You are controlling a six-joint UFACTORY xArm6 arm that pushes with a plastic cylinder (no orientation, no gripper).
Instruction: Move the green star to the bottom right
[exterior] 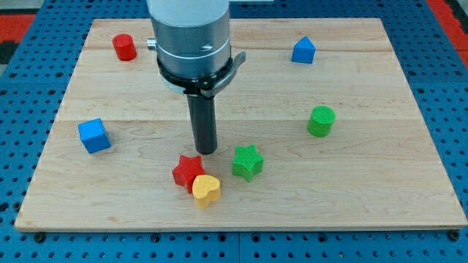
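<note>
The green star (247, 161) lies on the wooden board (380, 197), a little below the middle. My tip (207, 150) rests on the board just to the star's left and slightly above it, with a small gap between them. A red star (188, 171) sits just below and left of my tip. A yellow heart (206, 190) touches the red star's lower right side.
A green cylinder (321, 120) stands to the right of the green star. A blue triangular block (303, 50) is at the upper right. A red cylinder (124, 47) is at the upper left. A blue cube (94, 135) is at the left.
</note>
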